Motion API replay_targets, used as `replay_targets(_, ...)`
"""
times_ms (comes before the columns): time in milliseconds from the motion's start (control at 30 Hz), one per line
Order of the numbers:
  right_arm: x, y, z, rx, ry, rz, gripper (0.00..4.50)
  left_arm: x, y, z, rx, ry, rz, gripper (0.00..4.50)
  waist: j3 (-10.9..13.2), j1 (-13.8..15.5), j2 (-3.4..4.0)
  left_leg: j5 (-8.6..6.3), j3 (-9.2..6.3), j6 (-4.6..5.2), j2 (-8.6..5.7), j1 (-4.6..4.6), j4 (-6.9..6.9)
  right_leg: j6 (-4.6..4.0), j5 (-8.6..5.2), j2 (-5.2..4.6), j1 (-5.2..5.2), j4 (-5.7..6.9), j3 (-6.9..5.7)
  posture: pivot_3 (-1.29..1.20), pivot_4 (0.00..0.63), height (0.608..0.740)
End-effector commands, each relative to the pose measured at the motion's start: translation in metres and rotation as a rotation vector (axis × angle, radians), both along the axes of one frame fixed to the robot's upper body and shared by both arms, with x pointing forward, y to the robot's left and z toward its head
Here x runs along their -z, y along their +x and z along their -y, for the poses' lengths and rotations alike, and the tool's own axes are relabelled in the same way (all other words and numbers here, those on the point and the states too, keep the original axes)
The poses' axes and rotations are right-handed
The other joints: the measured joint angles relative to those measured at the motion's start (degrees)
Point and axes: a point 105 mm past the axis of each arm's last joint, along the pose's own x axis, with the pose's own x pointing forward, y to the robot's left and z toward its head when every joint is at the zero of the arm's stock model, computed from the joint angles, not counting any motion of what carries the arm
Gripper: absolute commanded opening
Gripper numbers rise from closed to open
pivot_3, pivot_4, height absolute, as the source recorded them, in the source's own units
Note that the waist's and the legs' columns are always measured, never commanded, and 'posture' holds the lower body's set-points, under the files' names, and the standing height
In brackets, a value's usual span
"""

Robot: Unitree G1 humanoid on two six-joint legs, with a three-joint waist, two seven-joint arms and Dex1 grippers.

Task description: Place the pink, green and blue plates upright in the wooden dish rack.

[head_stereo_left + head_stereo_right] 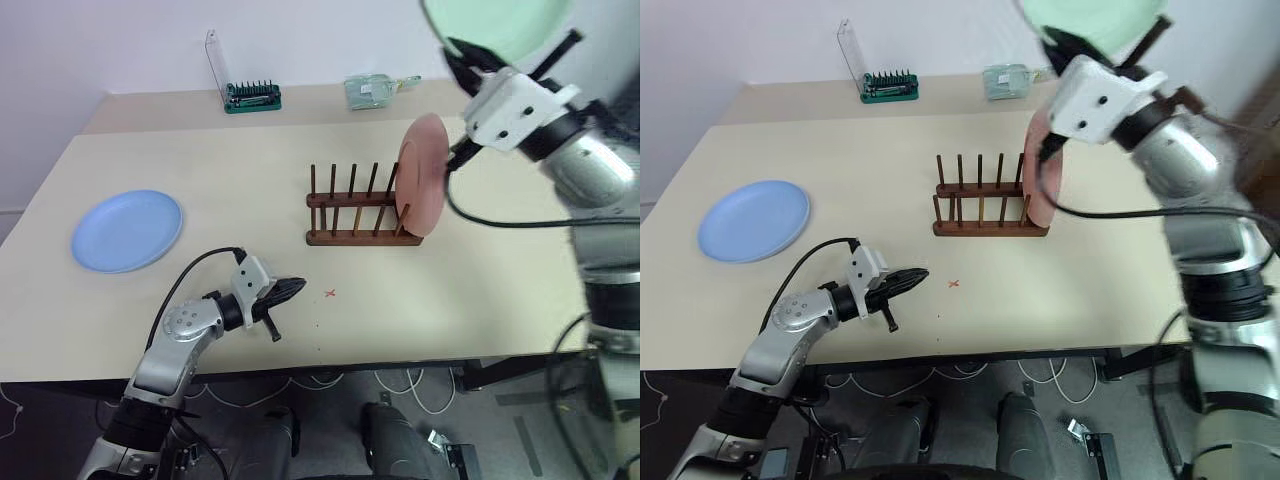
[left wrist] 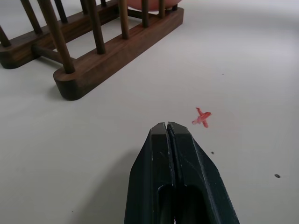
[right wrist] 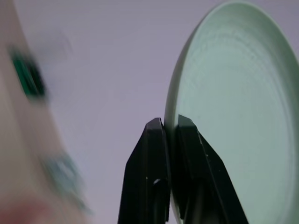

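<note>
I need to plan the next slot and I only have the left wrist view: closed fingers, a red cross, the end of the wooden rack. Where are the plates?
Observer: The pink plate stands upright at the wooden dish rack's right end.
Operator: And the green one?
Observer: The right gripper pinches the green plate's rim, high above the table.
Operator: The blue one?
Observer: The blue plate lies flat on the table, left of the rack.
</note>
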Motion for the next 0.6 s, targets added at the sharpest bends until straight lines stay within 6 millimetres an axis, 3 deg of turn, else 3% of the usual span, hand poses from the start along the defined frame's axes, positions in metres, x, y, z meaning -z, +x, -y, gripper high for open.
replay_targets(33,-0.006,-0.025,-0.021,-0.267,0.204,-0.203,0.03,-0.007,0.0,0.002,0.005,-0.001,0.035,0.0,0.0,0.26,0.0,0.0,-0.05,0.0,-0.01,-0.01,0.0,0.0,0.0,0.0,-0.01,0.02,0.0,0.0,0.15,0.74)
replay_targets(167,0.022,-0.053,-0.046,-0.57,0.332,-0.545,0.03,-0.007,-0.001,0.002,-0.002,-0.004,0.037,0.0,-0.02,0.82,-0.03,0.0,-0.21,0.0,-0.04,-0.07,0.0,-0.02,0.0,-0.03,0.03,-0.03,-0.11,0.0,0.15,0.74)
replay_targets(300,0.053,-0.032,-0.036,-0.537,0.535,-0.821,0.03,-0.007,-0.001,0.001,-0.008,-0.001,0.039,0.0,-0.02,0.39,-0.03,-0.01,-0.17,0.01,-0.03,-0.05,-0.01,-0.03,0.0,-0.02,0.0,0.0,-0.11,0.0,0.15,0.74)
replay_targets(467,0.068,-0.017,-0.028,-0.51,0.706,-0.957,0.03,-0.007,-0.001,0.001,-0.007,-0.001,0.041,0.0,-0.02,0.12,-0.01,0.0,-0.09,0.01,-0.02,-0.03,-0.04,-0.03,0.01,0.03,-0.07,0.05,-0.1,0.0,0.15,0.74)
replay_targets(600,0.068,-0.014,-0.025,-0.558,0.824,-1.008,0.03,-0.007,-0.001,0.001,-0.005,-0.001,0.041,0.0,-0.02,0.18,-0.01,0.0,-0.08,0.01,-0.02,-0.04,-0.05,-0.03,0.01,0.03,-0.11,0.08,-0.1,0.0,0.15,0.74)
